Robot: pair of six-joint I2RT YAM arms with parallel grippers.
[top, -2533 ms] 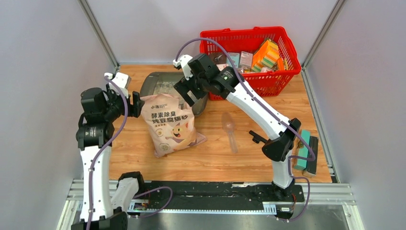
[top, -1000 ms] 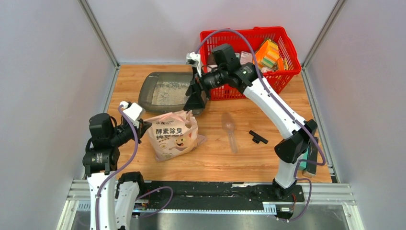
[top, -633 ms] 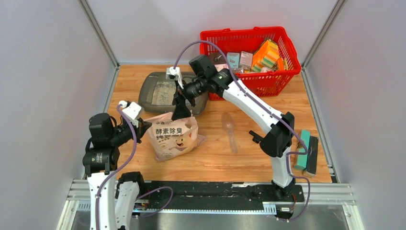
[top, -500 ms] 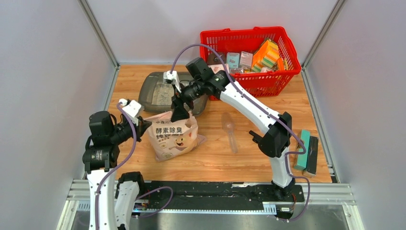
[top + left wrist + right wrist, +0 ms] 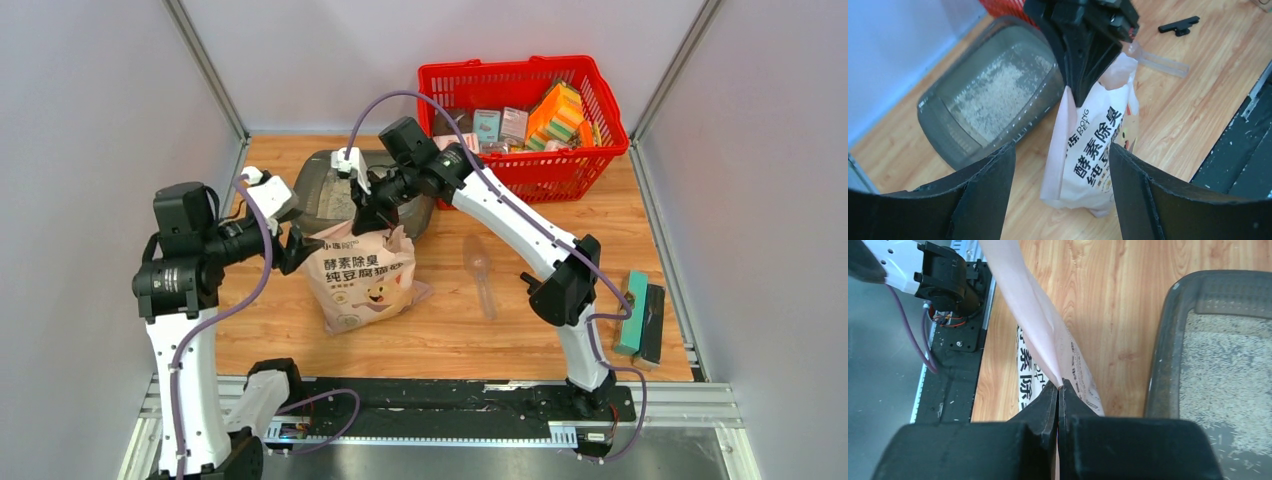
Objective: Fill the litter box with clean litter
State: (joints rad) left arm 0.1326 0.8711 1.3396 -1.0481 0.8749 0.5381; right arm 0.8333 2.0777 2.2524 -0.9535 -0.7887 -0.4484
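Your litter box (image 5: 318, 190) lies at the table's 11 o'clock, with a thin layer of clean litter (image 5: 993, 95) on its floor. The litter bag (image 5: 365, 275) stands upright at its 6 o'clock, just beside the rim. Your right gripper (image 5: 1060, 387) has its jaws pinched tight on the bag's top edge. Your left gripper (image 5: 291, 248) hangs at the bag's 9 o'clock, jaws wide, holding nothing. A translucent scoop (image 5: 479, 266) lies at the bag's 3 o'clock.

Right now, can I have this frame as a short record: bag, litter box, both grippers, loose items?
bag: upright on the table
litter box: behind the bag, thin layer of litter inside
right gripper: shut on the bag's top edge
left gripper: open, at the bag's left side, gripping nothing
scoop: lying flat, right of the bag
basket: back right, holding packets
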